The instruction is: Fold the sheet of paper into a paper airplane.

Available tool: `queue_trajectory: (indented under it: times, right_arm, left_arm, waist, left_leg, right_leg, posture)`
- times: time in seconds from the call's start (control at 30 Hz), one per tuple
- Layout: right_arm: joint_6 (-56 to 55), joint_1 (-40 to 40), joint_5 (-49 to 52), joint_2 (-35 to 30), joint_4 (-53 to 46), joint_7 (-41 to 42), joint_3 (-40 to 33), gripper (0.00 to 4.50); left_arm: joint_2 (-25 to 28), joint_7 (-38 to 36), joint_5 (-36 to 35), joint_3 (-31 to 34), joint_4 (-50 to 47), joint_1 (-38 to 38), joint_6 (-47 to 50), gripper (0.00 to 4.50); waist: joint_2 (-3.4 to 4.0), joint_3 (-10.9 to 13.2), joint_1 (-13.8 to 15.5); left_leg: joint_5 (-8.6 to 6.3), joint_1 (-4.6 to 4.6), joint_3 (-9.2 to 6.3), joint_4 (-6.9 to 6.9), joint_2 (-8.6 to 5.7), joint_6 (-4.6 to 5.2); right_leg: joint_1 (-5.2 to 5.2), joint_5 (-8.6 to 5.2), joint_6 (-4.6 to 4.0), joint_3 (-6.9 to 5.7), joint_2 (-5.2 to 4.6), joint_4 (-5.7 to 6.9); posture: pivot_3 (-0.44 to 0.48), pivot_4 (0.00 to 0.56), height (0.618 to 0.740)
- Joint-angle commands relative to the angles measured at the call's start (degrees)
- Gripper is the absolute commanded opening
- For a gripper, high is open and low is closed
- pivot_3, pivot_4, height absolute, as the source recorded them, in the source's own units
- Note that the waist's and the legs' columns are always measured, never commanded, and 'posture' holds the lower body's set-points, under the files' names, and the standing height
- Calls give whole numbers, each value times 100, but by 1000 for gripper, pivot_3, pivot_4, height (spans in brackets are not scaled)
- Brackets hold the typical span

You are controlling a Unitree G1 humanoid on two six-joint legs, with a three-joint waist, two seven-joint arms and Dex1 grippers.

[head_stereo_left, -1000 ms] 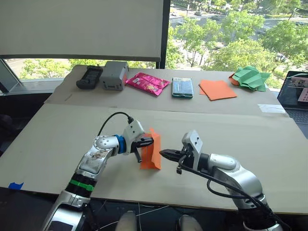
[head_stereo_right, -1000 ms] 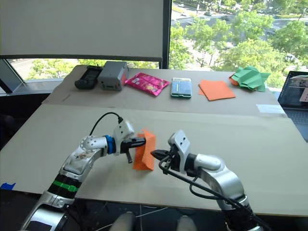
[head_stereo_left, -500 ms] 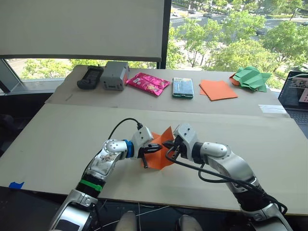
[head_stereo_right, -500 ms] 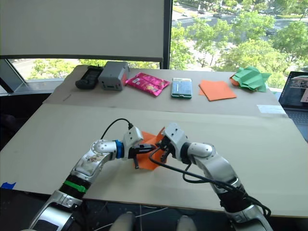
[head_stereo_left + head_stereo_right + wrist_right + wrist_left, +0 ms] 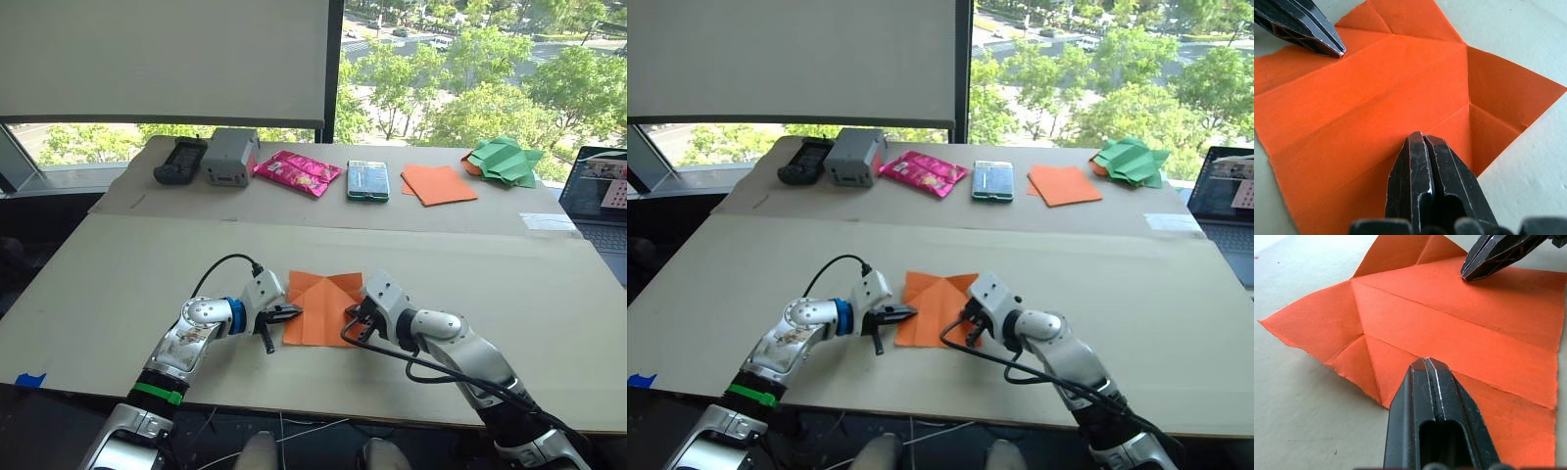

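The sheet of paper lies open and flat on the bench, low in the middle of the head view. It has fold lines and two small corner flaps at its far end. The left end effector has its two black fingers pressed together, tip down on the paper's left edge. The right end effector is pinched closed too, tip down on the paper's right edge. I cannot tell if any paper is caught between the fingers. Along the top of the frame sit a flat stack of orange sheets and green paper shapes. A laptop is cut off at the right edge.
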Motion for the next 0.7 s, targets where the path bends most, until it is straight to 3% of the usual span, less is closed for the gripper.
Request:
queue_trajectory:
  times: [0.03,0.23,0.27,0.47,0.7]
  right_arm:
    - [-20,152,-150,124,405,-125,33,19]
    - [-253,-131,106,629,537,-535,-789,19]
    - [-238,-198,141,704,604,-596,-902,623]
    - [-190,-522,162,980,1001,-987,-1333,2587]
    - [125,-520,497,1163,1010,-878,-1622,2587]
  left_arm:
    - [-20,52,157,-101,225,143,-49,0]
    - [-90,96,119,-116,-50,131,-17,0]
    - [-95,95,124,-124,-64,121,-16,0]
    - [-37,97,302,-257,-62,145,-115,0]
    - [-58,101,280,-248,-96,156,-87,0]
  waist:
    - [7,-12,-5]
    - [18,-10,-11]
    - [18,-8,-3]
    - [27,-4,30]
    - [29,-4,23]
  left_leg:
    - [0,3,0,0,0,0]
    - [-1,-2,0,0,2,-2]
    - [-1,-4,0,0,1,-1]
    - [18,-11,1,-1,-1,28]
    - [19,-13,1,-1,-1,30]
  right_leg:
    - [1,0,0,1,0,0]
    - [-5,-1,-1,1,0,3]
    - [-5,0,-1,2,0,4]
    - [-8,-1,-4,2,0,10]
    - [-8,-3,-6,2,0,9]
  posture:
    - [0,150,702]
    - [0,150,702]
    - [0,150,702]
    - [0,150,702]
    - [0,150,702]
